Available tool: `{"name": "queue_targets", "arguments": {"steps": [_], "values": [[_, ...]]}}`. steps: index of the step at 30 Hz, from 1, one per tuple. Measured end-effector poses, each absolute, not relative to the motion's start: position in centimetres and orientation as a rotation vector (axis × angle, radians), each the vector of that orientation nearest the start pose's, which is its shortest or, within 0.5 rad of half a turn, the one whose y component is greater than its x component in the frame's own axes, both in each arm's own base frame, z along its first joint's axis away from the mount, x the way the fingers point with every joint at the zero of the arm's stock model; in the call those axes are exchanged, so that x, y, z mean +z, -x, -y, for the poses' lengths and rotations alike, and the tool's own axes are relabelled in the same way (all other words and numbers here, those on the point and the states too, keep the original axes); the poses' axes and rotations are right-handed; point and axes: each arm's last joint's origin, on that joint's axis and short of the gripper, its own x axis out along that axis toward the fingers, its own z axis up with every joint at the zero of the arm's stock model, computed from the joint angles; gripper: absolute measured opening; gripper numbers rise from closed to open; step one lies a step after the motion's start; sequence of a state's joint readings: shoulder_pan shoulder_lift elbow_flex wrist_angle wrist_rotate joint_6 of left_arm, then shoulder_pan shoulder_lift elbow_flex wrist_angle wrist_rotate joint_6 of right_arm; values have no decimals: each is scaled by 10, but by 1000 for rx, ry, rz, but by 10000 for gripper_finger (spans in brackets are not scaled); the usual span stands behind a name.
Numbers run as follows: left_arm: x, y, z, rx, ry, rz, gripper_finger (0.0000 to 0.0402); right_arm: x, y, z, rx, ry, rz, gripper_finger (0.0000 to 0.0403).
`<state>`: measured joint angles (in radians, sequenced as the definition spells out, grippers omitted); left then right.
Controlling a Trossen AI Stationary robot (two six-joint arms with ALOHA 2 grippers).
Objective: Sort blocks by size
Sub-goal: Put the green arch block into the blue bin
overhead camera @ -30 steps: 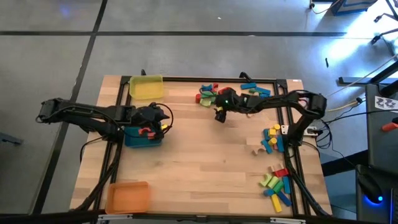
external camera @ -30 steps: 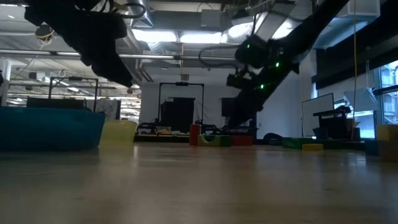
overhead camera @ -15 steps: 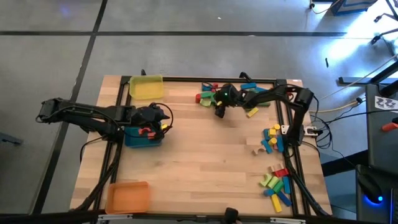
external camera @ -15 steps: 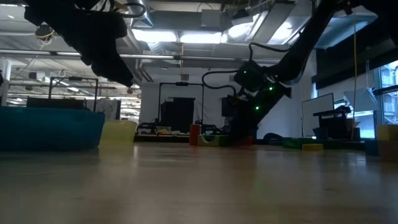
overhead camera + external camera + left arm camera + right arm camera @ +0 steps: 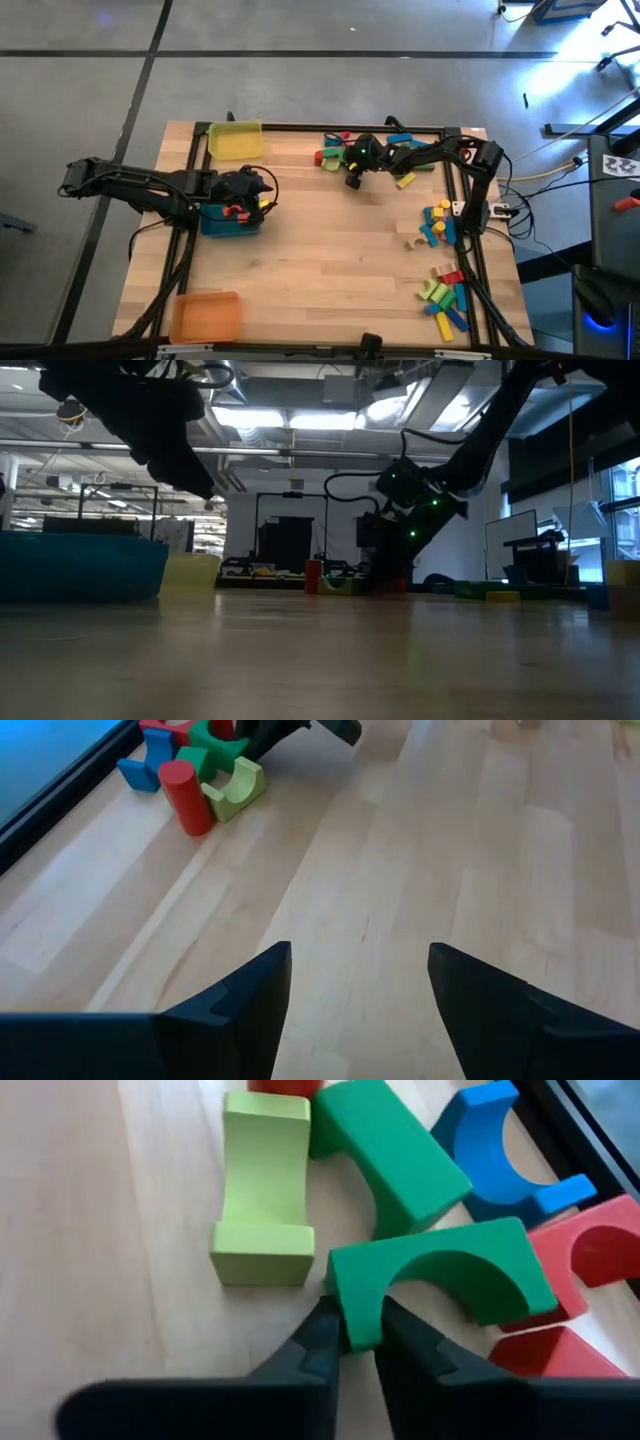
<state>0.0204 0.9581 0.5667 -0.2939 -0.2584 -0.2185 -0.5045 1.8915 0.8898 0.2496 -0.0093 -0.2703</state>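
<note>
At the worktop's far edge, the right gripper pinches one leg of a green arch block (a thin hold); lifting may twist it loose or drag neighbouring blocks. The left gripper hangs spread above the blue tray.

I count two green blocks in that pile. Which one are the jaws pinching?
The green arch block, clamped at one leg by the right gripper. The other green block lies untouched beyond it, beside the lime block.
</note>
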Motion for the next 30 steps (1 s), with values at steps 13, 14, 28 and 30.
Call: {"name": "queue_targets", "arguments": {"steps": [13,14,28,30], "values": [[221,-192,-11,336,114,-651,221,152,-316,132,-328,159,-804,41],[221,-192,-11,336,115,-649,221,157,-316,126,-323,171,-800,41],[235,-201,-11,350,247,-461,221,201,-334,25,-159,324,-586,43],[238,-203,-12,348,263,-423,221,205,-337,14,-151,338,-538,43]]}}
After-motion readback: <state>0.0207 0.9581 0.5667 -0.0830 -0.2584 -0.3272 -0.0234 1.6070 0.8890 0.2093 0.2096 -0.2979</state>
